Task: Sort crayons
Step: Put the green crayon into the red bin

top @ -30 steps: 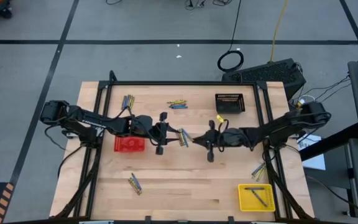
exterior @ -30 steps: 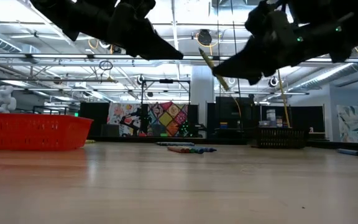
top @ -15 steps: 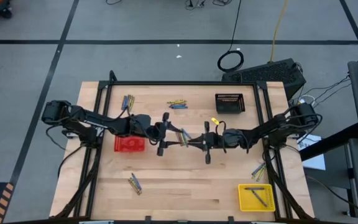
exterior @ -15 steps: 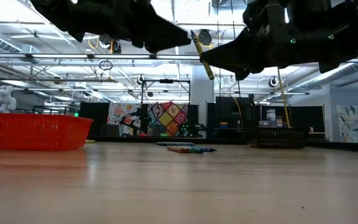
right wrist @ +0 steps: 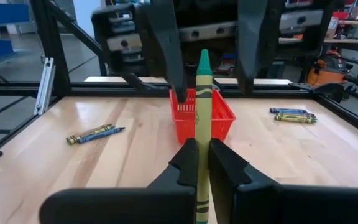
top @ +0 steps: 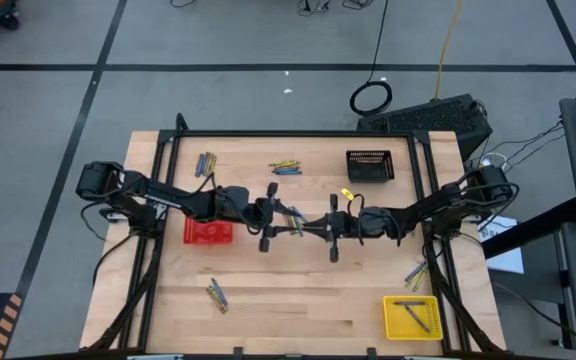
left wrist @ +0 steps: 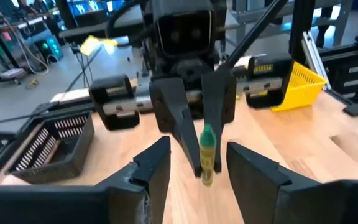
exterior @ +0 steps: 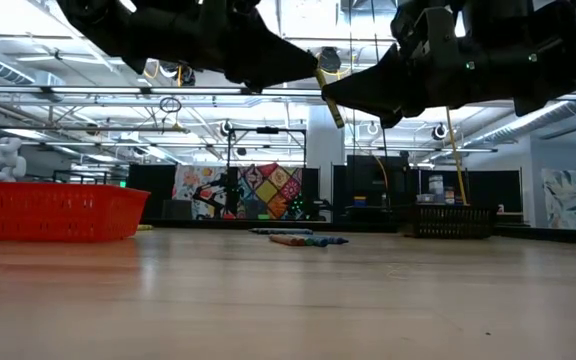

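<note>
Right gripper [right wrist: 197, 163] — pinched on crayon [right wrist: 202, 118]

Smooth pale wood table [top: 298, 290], red mesh basket [top: 208, 232]

Both arms are dark, almost black, built of slim jointed links that swell into rounded housings at the shoulders. Black cables loop loosely from each base. The left hand [top: 281, 217] ends in two flat, tapering black fingers [left wrist: 148, 171] with angular, faceted sides. The right hand [top: 310, 227] has the same matte black fingers [right wrist: 191, 158], narrowing to blunt tips. Behind those fingers sits a boxy black wrist block with a glossy rectangular face, flanked by a grey crossbar carrying chunky black carriages; one bears a small yellow label.
</note>
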Tool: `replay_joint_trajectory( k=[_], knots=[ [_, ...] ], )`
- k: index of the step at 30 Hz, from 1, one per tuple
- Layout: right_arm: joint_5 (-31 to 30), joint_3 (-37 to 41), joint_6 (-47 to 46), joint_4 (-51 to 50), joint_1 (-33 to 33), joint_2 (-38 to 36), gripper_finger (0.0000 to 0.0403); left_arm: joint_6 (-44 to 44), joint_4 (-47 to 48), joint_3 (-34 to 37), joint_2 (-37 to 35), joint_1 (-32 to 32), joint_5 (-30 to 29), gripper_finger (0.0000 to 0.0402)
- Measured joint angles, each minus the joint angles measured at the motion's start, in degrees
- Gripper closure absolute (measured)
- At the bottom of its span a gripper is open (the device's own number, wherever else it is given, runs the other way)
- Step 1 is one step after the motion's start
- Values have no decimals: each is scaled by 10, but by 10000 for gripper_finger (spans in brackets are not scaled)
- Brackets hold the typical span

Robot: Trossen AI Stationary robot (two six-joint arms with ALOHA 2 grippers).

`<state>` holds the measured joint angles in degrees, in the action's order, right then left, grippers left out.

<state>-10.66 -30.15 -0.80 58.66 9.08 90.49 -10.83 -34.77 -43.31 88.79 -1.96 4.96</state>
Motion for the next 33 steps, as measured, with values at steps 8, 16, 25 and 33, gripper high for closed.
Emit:
replay_joint_trajectory(
  k=[8,16,25,33],
  knots=[
    [0,0,0,-2,0,0,401,0,-7,-1,1,-1,17,299],
    [0,0,-4,-3,0,0,400,0,-8,-1,1,-2,20,367],
    [5,0,-4,-3,1,0,392,-5,-6,-1,0,-12,21,395],
    [-44,-1,-12,-7,0,-16,301,-16,179,-1,-113,-26,-40,397]
  ],
)
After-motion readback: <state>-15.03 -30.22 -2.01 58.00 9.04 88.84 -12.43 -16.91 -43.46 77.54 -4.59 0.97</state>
